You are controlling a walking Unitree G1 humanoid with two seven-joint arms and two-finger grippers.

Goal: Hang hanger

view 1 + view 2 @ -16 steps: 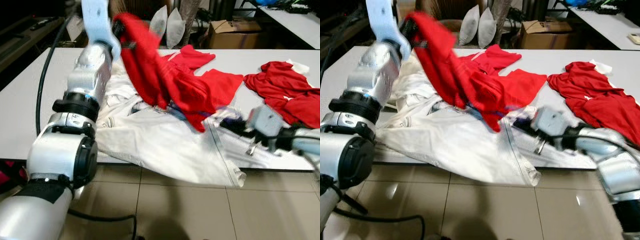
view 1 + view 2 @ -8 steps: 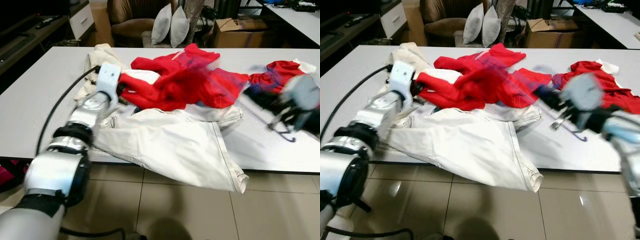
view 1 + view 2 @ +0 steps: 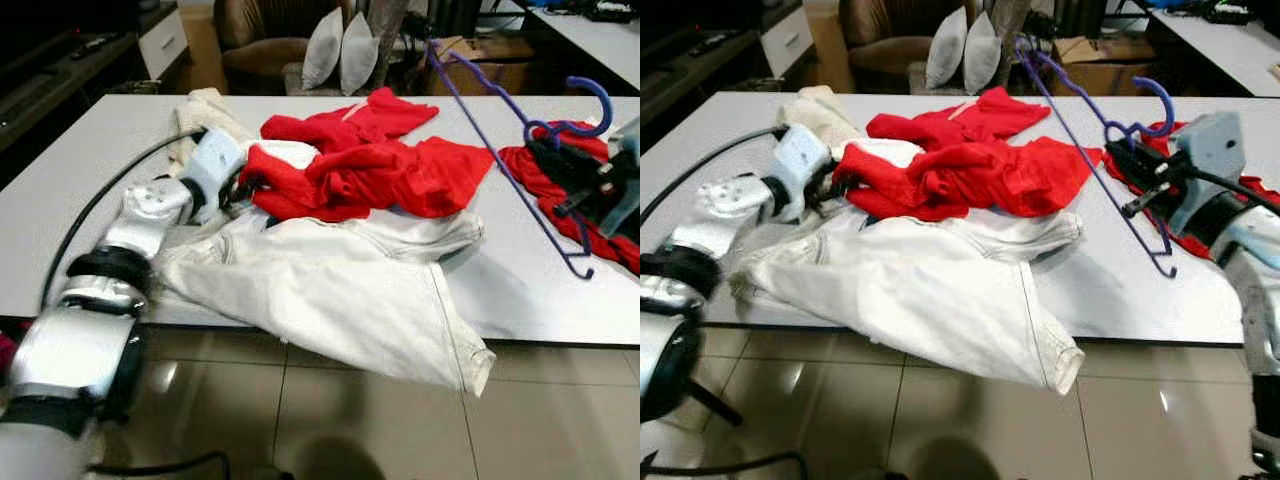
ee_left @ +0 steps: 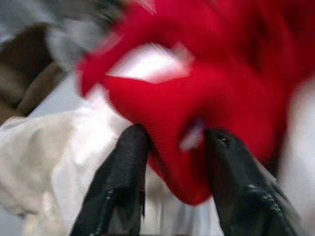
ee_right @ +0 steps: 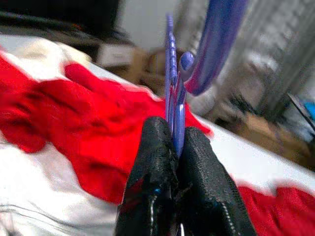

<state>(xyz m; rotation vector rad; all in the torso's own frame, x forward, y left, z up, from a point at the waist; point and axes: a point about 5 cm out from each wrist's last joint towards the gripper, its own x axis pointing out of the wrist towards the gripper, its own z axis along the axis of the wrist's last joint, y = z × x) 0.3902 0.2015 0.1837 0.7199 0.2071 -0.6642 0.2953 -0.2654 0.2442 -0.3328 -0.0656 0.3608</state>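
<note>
Right gripper (image 5: 173,142) jaws pinching purple hanger (image 3: 505,165) above table (image 3: 60,190), left gripper (image 4: 170,162) jaws open around red shirt (image 3: 370,165), white garment (image 3: 330,290) beneath

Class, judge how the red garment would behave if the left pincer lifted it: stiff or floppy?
Probably floppy: the red garment lies crumpled in soft folds. Likely light and apt to drape, bunching between the left pincer fingers.

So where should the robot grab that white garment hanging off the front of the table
Probably the corner of the white garment that droops past the table edge, coming from the front: it hangs free in the air, so fingers can close around it. The red garment covers its far side.
</note>
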